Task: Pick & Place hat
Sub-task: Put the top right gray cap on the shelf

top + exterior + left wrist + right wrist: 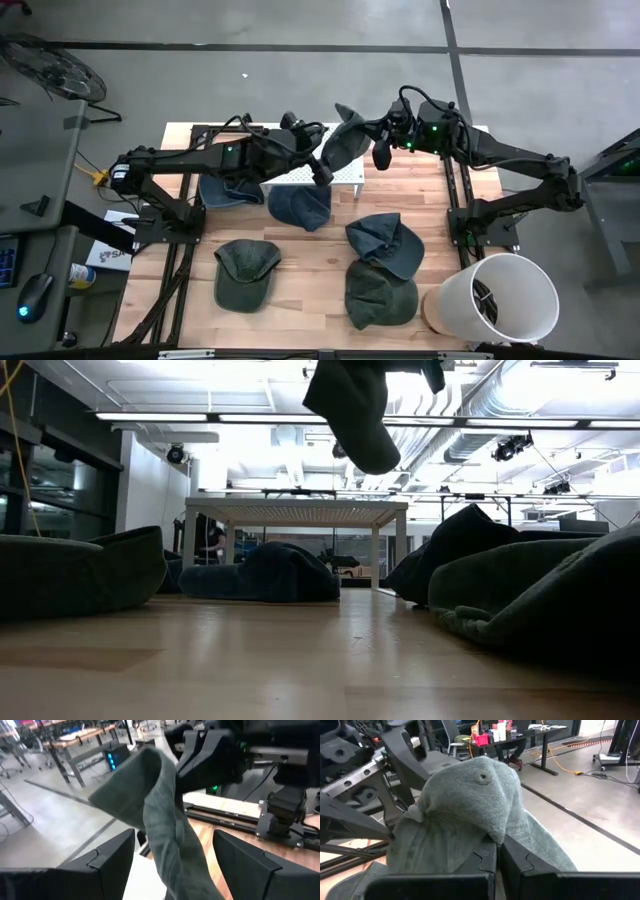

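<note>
A dark green cap [345, 140] hangs in the air over a small white stand [312, 180], held by my right gripper [374, 136], which reaches in from the table's right and is shut on it. In the right wrist view the cap's crown, with its top button [481, 776], bulges over the shut fingers [490, 865]. My left gripper [175, 845] is open; its fingers [112, 857] stand on either side of the cap's hanging lower part [170, 835] without touching it. In the low view the cap [355, 410] dangles high above the stand [295, 512]. My right gripper pinches a fold of the cap's crown cloth [492, 832], just below the top button, between its two fingers. It comes roughly level from the table's right side. The cap is lifted clear of the stand and table, its loose part hanging below the fingers.
Several more green and blue caps lie on the wooden table: one at the near left [245, 272], one against the stand's front [300, 205], two at the near right [385, 240] [380, 295], another under my left arm [225, 190]. A white bucket [495, 300] stands at the near right corner.
</note>
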`<state>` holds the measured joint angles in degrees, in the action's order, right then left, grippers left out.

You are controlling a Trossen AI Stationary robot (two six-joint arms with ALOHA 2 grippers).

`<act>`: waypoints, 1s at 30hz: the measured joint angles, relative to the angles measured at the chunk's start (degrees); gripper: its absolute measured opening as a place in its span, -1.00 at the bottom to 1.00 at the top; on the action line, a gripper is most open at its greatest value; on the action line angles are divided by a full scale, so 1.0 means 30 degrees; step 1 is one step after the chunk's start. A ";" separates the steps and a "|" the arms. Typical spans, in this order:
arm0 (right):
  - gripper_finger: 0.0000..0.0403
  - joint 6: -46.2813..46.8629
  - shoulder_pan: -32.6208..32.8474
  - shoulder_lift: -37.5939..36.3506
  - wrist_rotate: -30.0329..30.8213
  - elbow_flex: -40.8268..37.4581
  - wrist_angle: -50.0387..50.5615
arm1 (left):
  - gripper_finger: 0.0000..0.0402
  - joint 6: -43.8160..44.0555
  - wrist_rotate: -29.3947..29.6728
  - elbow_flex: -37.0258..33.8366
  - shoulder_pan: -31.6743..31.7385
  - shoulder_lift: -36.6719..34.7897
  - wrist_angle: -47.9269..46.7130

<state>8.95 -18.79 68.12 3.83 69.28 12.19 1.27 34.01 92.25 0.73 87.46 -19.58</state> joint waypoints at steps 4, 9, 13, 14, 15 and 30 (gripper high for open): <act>-1.00 -0.0007 0.0000 0.0000 -0.0071 0.0000 0.0000 | 0.23 0.0329 0.0380 -0.0007 0.0007 0.0000 -0.0246; -1.00 -0.0007 0.0000 0.0000 -0.0129 0.0000 0.0000 | -0.05 0.0530 0.0036 -0.0007 0.0007 0.0000 -0.0235; -1.00 -0.0007 0.0000 0.0000 -0.0137 0.0000 0.0000 | -0.30 0.0542 -0.0203 -0.0007 0.0007 0.0000 -0.0244; -1.00 -0.0004 0.0000 0.0000 -0.0137 0.0000 0.0000 | -0.36 0.0542 -0.0234 -0.0007 0.0007 0.0000 -0.0237; -1.00 0.0007 0.0000 0.0000 -0.0137 0.0000 0.0000 | -0.41 0.0542 -0.0356 -0.0007 0.0007 0.0000 -0.0230; -1.00 0.0022 0.0012 -0.0007 -0.0297 0.0000 0.0120 | -0.86 0.0677 -0.0802 -0.0055 0.0007 0.0900 0.0851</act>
<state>9.02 -18.75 68.10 2.94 69.28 12.55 3.30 31.61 92.08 0.75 90.16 -17.03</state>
